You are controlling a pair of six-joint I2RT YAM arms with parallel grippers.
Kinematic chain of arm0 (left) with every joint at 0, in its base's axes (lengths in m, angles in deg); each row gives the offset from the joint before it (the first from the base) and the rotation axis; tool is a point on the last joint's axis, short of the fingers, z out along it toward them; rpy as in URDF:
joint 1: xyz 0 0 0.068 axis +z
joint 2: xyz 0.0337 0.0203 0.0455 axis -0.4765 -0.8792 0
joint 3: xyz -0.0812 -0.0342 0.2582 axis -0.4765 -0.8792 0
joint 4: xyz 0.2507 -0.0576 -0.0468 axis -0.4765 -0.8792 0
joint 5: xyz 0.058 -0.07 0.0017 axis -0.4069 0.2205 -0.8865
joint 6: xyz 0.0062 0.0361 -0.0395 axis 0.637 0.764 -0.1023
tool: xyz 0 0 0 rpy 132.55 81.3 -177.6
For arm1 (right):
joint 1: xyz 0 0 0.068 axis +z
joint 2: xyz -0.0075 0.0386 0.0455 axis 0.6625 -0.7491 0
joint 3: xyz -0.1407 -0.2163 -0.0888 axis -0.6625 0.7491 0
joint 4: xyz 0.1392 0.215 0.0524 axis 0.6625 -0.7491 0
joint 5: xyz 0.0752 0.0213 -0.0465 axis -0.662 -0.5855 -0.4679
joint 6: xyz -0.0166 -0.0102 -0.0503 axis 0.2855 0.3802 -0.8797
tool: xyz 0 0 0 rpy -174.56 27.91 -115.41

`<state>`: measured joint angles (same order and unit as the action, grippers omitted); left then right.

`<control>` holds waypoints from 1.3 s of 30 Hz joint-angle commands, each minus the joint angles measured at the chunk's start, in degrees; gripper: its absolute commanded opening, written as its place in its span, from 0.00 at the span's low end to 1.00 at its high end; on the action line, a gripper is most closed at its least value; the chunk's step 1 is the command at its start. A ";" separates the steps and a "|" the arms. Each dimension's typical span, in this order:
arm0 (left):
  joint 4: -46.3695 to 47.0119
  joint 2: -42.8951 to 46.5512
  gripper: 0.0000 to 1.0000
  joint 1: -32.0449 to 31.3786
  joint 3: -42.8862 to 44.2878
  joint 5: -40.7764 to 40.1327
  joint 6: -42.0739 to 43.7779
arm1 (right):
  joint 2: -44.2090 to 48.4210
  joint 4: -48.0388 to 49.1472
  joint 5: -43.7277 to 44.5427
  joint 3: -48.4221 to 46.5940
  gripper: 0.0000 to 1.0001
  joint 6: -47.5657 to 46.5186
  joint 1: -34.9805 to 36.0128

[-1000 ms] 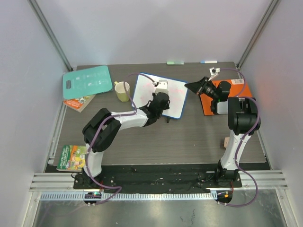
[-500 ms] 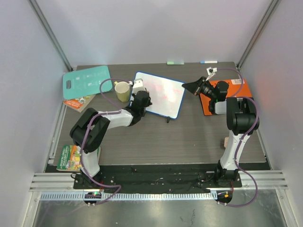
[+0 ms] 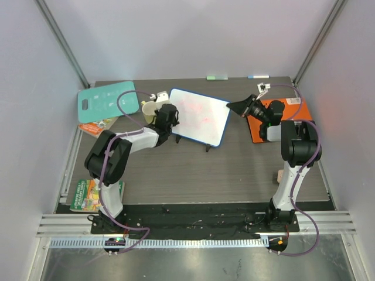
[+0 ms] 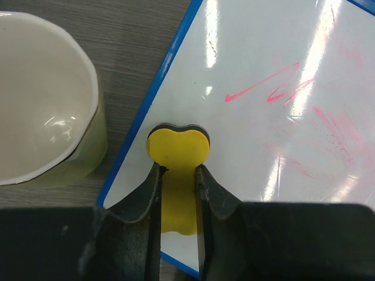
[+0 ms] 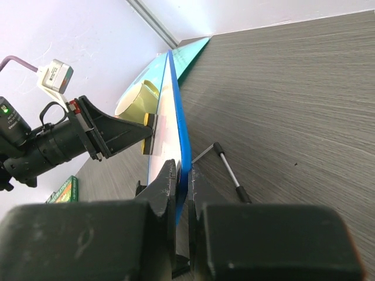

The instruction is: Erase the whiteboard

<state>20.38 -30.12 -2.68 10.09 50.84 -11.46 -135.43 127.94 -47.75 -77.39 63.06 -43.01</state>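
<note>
Your 2 arms match: left arm (image 3: 140, 139) & right arm (image 3: 291, 178) have white link shells, black joint housings and a purple cable (image 3: 125, 100) looped alongside. Left claw (image 4: 179, 170), right claw (image 5: 183, 175): matte black fingers. White cam box (image 3: 162, 96) per wrist; green LED (image 5: 6, 109) on the left one.

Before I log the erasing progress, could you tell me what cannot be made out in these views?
Whiteboard face: right wrist view, edge-on, marks unreadable.
Eraser wiping side: left wrist view, hidden beneath its yellow back.
Mug: left wrist view, cut by the left edge.
Orange folder: top view, partly under the right arm.
</note>
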 commanded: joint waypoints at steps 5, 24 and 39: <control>0.24 -8.73 0.00 -7.71 11.61 22.69 5.11 | 0.12 7.99 -3.81 -1.85 0.01 -2.69 0.55; -15.06 -14.11 0.00 -17.21 23.17 -3.04 8.90 | 1.87 5.71 -2.05 -0.70 0.02 -5.05 0.90; -10.13 -6.79 0.00 -7.88 13.11 -2.79 5.11 | 3.20 -0.27 -1.08 -0.97 0.02 -9.89 1.52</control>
<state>11.66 -35.11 -10.59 21.83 45.81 -7.55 -135.48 124.85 -45.41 -77.39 59.71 -42.33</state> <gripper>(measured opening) 0.222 0.080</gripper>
